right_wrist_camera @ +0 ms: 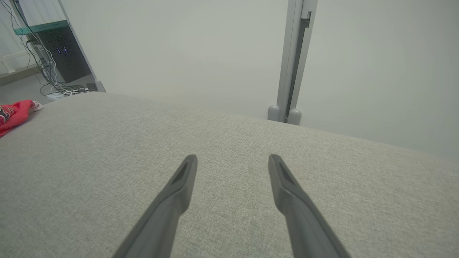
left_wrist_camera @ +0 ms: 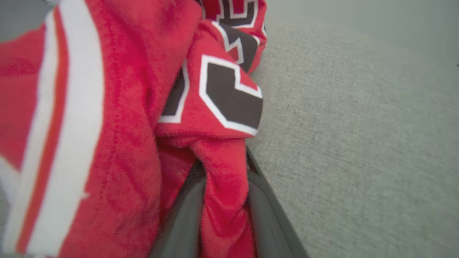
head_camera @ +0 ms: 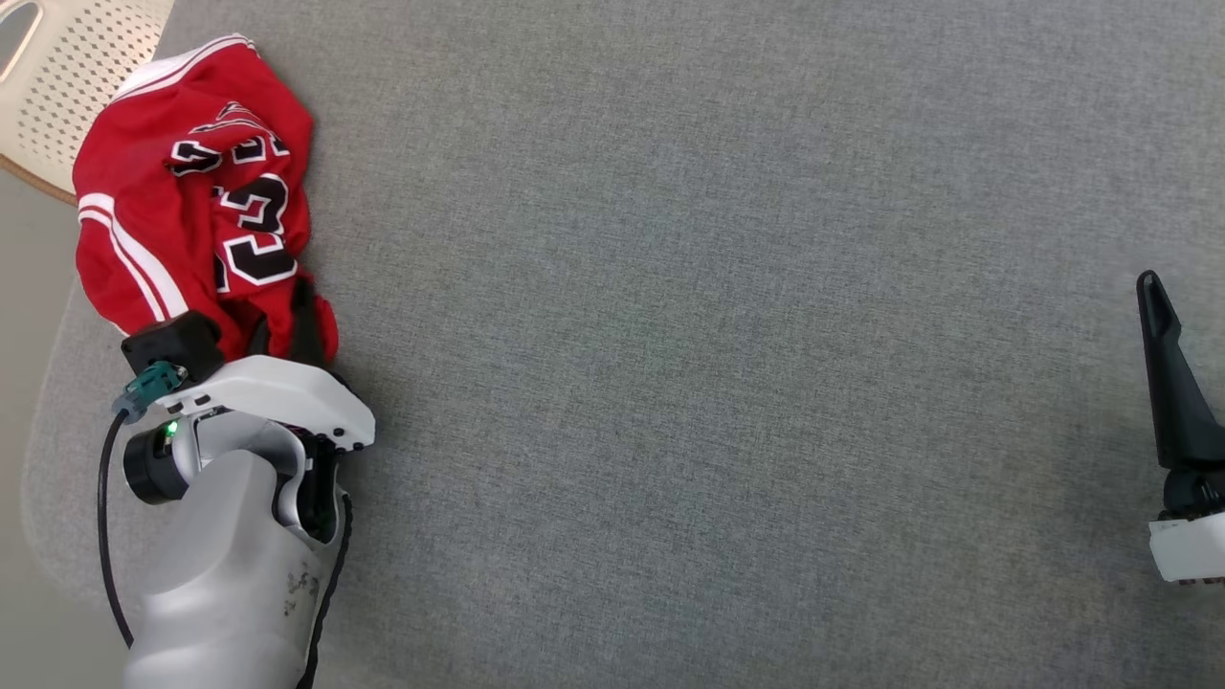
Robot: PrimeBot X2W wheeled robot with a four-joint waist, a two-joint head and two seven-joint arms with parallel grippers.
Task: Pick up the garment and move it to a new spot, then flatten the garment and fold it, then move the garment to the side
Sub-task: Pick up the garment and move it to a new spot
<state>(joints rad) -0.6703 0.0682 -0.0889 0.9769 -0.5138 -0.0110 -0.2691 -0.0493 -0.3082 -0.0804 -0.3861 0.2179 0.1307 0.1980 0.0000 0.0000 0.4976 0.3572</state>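
The garment [head_camera: 191,191], a red jersey with white striping and black, white-outlined numerals, lies crumpled in a heap at the far left corner of the bench [head_camera: 718,335], reaching its left edge. In the right wrist view the garment [right_wrist_camera: 12,114] appears as a red patch at that same corner. The bench surface is grey woven fabric.

The left gripper [head_camera: 282,325] stands at the near side of the heap, fingers pointing into it. In the left wrist view a fold of the garment [left_wrist_camera: 107,125] runs down between the two dark fingers of the left gripper [left_wrist_camera: 224,161], fills the gap and touches both; the gripper is grasping this fold. The fold lies at the heap's right side, just beside bare bench fabric.

The right gripper [head_camera: 1158,316] is at the right edge of the head view, well apart from the garment. In its wrist view the right gripper [right_wrist_camera: 233,159] is released, fingers spread above bare fabric.

Beyond the far left corner stands a cream perforated chair [head_camera: 77,67]. Behind the far edge are a pale wall, a grey post [right_wrist_camera: 292,61] and a dark cabinet [right_wrist_camera: 62,53] with cables.
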